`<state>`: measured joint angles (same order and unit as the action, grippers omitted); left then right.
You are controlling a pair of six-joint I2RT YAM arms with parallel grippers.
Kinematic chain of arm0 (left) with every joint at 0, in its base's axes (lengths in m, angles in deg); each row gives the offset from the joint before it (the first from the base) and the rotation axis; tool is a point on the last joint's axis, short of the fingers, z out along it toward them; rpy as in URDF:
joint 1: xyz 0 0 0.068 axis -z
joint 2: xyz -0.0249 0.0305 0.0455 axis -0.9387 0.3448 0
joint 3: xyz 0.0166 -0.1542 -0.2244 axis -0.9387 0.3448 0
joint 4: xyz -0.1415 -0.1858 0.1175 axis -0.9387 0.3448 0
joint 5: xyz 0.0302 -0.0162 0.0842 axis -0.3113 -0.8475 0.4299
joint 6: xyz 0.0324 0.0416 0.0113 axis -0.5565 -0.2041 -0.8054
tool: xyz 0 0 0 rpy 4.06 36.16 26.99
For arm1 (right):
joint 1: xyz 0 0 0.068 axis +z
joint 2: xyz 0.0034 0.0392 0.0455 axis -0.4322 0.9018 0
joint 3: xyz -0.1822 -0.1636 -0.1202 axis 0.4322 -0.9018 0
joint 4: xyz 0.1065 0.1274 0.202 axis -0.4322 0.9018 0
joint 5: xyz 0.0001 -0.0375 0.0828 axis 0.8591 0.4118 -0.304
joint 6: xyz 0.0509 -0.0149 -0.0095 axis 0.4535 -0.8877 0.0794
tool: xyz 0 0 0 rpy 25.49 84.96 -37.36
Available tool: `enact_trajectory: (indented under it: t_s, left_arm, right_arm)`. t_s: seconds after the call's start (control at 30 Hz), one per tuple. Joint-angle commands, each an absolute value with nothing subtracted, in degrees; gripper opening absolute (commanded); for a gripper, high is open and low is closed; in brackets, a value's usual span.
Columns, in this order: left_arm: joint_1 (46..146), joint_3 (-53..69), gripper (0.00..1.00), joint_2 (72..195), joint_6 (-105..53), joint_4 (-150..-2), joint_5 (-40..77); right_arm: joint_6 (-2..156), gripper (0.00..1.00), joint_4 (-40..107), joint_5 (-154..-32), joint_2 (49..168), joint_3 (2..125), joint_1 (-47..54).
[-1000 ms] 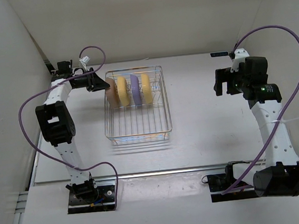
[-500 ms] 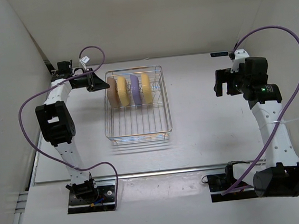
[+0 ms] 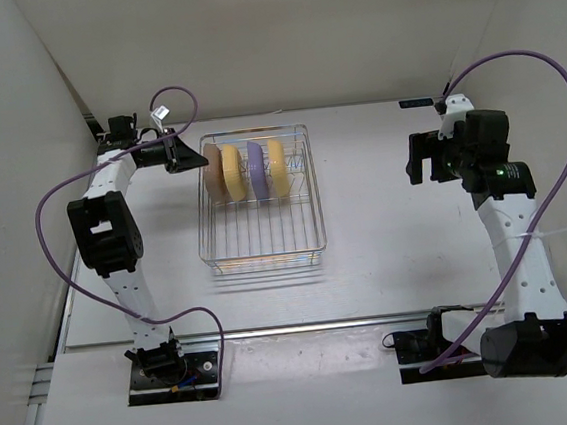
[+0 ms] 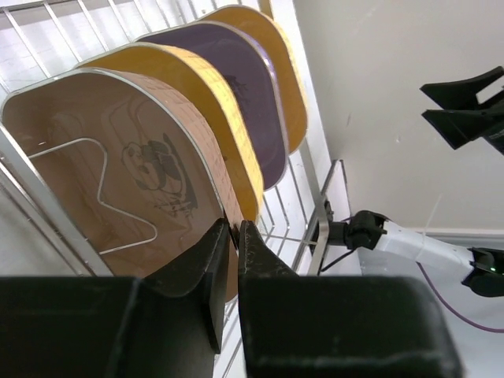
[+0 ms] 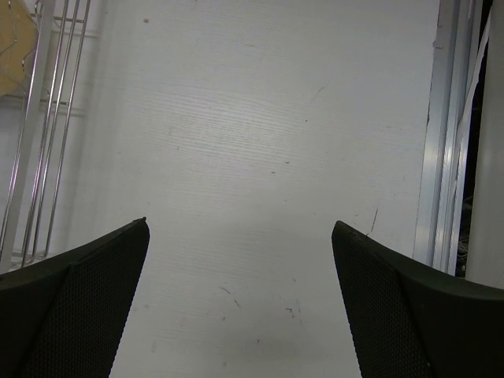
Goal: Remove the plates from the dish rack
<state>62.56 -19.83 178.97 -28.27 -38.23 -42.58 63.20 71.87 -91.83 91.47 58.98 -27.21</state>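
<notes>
The wire dish rack (image 3: 265, 259) holds several plates standing on edge: a tan-pink plate (image 3: 214, 174) at the left, then a yellow plate (image 3: 232, 174), a purple plate (image 3: 256, 170) and another yellow plate (image 3: 276, 169). My left gripper (image 3: 201, 161) sits at the rack's far left corner. In the left wrist view it (image 4: 233, 227) is shut on the rim of the tan-pink plate (image 4: 102, 173), in front of the yellow plate (image 4: 201, 87) and the purple plate (image 4: 236, 87). My right gripper (image 3: 417, 164) hovers to the right of the rack, open (image 5: 240, 228) and holding nothing.
The rack's upright wires (image 4: 35, 197) cross in front of the tan-pink plate. Rack side wires (image 5: 47, 118) show at the left of the right wrist view. A metal rail (image 5: 441, 134) runs along the table's front edge. White walls close in the back and sides.
My left gripper's jaws have closed on the tan-pink plate's rim. The right arm has not moved.
</notes>
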Motion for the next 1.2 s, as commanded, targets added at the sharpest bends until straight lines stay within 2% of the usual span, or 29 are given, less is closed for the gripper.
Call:
enact_trajectory:
  t_s: [0.0,0.53,1.17]
  left_arm:
    - [62.8,-19.52,0.11,178.72,-26.21,-42.63,-48.45]
    - [62.8,-17.93,0.11,176.26,-24.45,-43.87,-50.21]
    - [61.74,-16.35,0.11,176.87,-15.4,-49.76,-54.42]
  right_arm:
    - [62.16,1.0,70.66,-92.52,89.93,58.49,-27.37]
    - [62.16,1.0,70.66,-92.51,89.93,57.97,-27.37]
    - [62.16,1.0,70.66,-93.04,89.93,57.97,-27.37]
